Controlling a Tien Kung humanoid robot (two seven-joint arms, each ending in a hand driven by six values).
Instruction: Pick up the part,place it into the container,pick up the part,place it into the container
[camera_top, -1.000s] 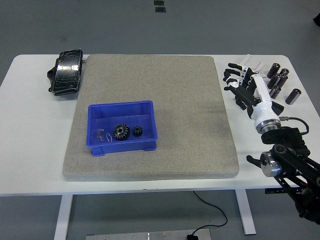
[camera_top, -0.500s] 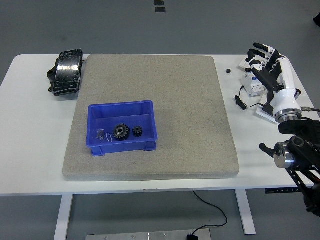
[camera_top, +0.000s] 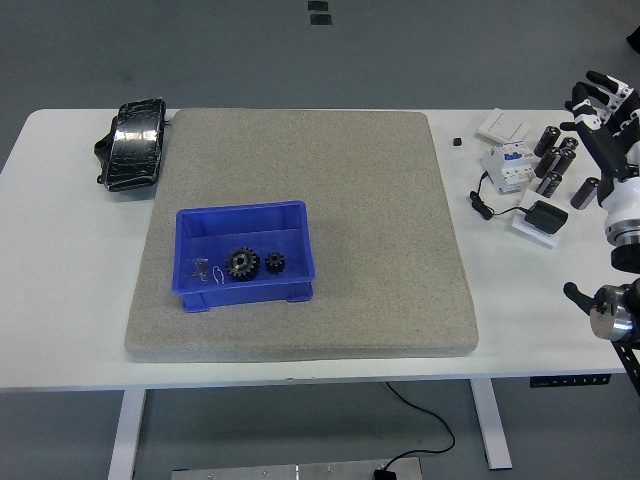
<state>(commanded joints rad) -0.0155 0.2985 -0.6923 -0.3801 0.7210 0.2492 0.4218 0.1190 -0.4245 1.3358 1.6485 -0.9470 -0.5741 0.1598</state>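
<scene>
The blue container (camera_top: 245, 256) sits on the grey felt mat (camera_top: 300, 230), toward the mat's near left corner, and both parts are already inside it: a larger black gear (camera_top: 241, 263) and a smaller black gear (camera_top: 275, 262) just beside it on the right, both lying flat on the bin's floor. A small clear packet (camera_top: 203, 270) lies in the bin's left part, next to the big gear.

The right hand (camera_top: 603, 115) is up at the desk's right edge, its black fingers (camera_top: 590, 100) spread and holding nothing, well apart from the bin. Below it the arm's white wrist and black joint run off the picture.

Along the right side of the desk (camera_top: 70, 280) lie several dark cylinders (camera_top: 556, 160), a white breaker-like module (camera_top: 505, 163), a white plate (camera_top: 498, 125) and a small black adapter (camera_top: 546, 215) with a cable. A black pedal-like object (camera_top: 132, 145) rests at the far left corner.
</scene>
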